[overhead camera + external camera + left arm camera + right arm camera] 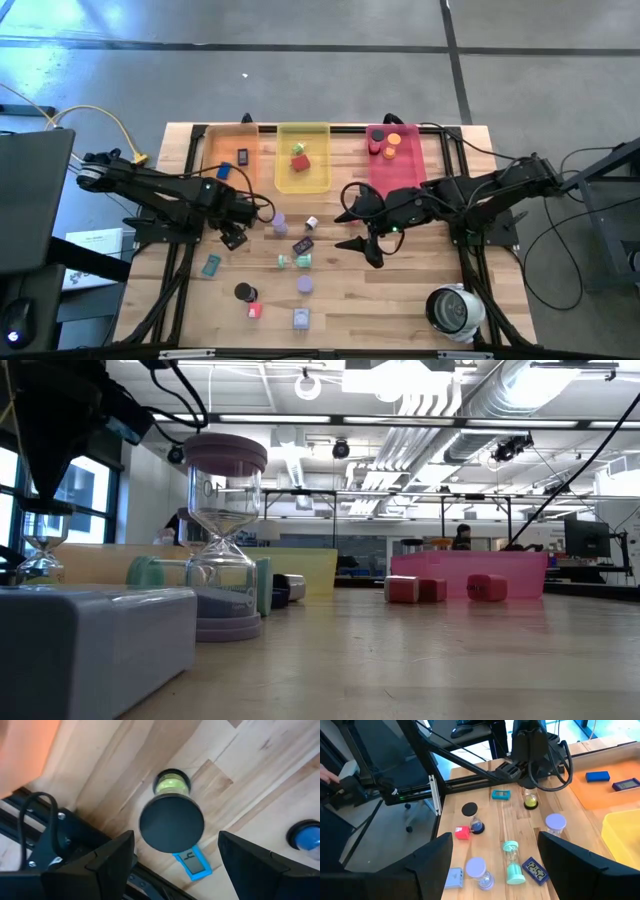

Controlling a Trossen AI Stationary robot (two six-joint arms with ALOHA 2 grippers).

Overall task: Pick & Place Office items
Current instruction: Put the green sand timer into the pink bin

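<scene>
Counting from the high view: three trays stand along the far edge of the table (400, 300), namely the orange tray (214, 150), yellow tray (322, 180) and pink tray (408, 172).

- Orange tray: two pieces, a blue block (222, 171) and a dark rectangle (243, 156).
- Yellow tray: a red cube (298, 163) and one more piece too small to tell.
- Pink tray: two hourglasses (391, 139), one red and one orange.
- Loose on the wood: a lavender hourglass (279, 219), a white piece (312, 223), a dark clock (303, 245), a green hourglass (293, 261) lying on its side, a teal rectangle (211, 265), a black-topped hourglass (243, 291), a second red cube (254, 310), a lavender disc (305, 285) and a lavender block (301, 319).
- One white-grey round device (455, 308) sits at the near right corner.

Left gripper (235, 238): just beside the orange tray, jaws apart and gripping nothing. Both wrist views show what lies below it, a yellow-green hourglass (171, 824) with a black cap, standing between the fingers, and a small blue clock (192, 865).

Right gripper (352, 232): near the pink tray, jaws apart, empty.

The right wrist view shows the lavender disc to be an upright hourglass. The low view shows reddish pieces at the pink tray; whether they are inside or in front of it, I cannot tell.
</scene>
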